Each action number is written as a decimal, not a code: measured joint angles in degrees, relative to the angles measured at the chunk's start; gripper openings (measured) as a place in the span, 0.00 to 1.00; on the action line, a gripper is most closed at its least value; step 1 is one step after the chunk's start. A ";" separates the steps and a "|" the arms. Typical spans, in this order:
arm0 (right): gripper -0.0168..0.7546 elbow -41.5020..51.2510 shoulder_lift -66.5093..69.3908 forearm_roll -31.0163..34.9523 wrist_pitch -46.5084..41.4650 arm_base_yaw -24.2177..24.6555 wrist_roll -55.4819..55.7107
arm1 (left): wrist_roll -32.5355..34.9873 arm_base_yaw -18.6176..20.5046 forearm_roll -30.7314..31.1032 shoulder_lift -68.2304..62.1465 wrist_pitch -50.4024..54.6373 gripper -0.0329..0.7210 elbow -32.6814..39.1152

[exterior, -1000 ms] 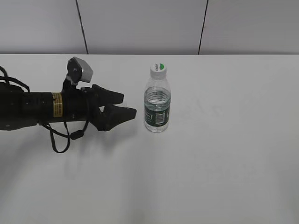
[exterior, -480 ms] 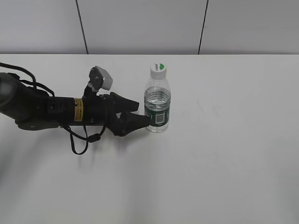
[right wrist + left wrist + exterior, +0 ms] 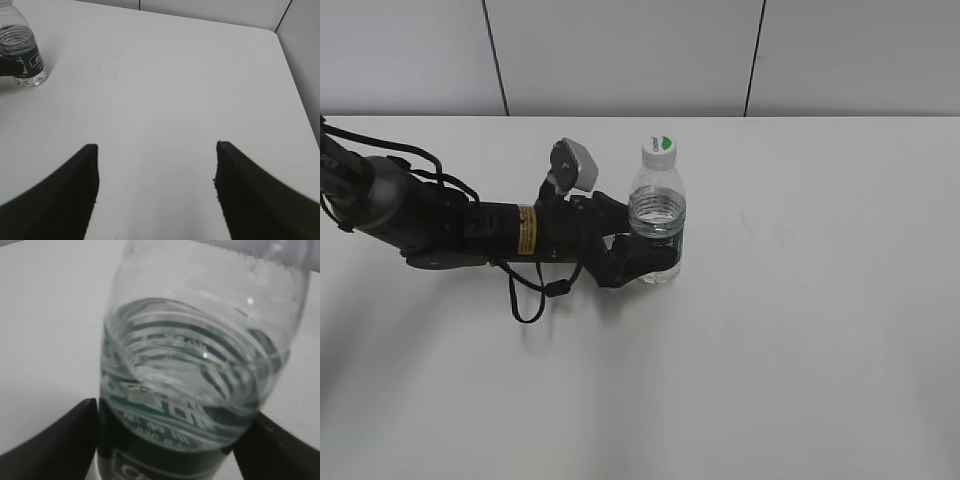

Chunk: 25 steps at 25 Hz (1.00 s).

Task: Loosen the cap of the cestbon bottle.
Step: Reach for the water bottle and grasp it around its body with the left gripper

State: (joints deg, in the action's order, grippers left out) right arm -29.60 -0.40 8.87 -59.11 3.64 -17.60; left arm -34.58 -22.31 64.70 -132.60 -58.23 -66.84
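Observation:
The cestbon bottle stands upright at the table's middle, clear and ribbed, with a dark green label band. Its white cap with a green mark sits on top. My left gripper is open, with one finger on each side of the bottle's lower body at label height. In the left wrist view the bottle fills the frame between the two black fingers. My right gripper is open and empty, far from the bottle, and out of the exterior view.
The white table stretches to the right and front of the bottle. A grey panelled wall runs along the back edge. The left arm's cable hangs in a loop under the arm.
My left arm has moved right across the table, and its open jaws now straddle the bottle. The bottle has stayed in place.

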 joint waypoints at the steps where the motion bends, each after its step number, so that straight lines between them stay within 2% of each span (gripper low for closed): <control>1: 0.74 0.00 0.00 0.00 0.00 0.00 0.00 | 0.00 -0.30 -0.16 -0.52 0.00 0.88 -0.57; 9: 0.74 0.00 0.00 0.00 0.00 0.00 0.00 | 0.00 -2.32 -2.67 -1.86 -0.13 0.88 -2.62; 25: 0.74 0.00 0.00 0.00 0.00 0.00 0.00 | 0.61 -2.49 -5.80 -3.60 -2.17 0.82 -2.62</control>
State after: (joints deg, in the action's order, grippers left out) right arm -29.60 -0.40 8.87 -59.11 3.64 -17.60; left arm -33.97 -24.80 58.90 -136.20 -60.40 -69.45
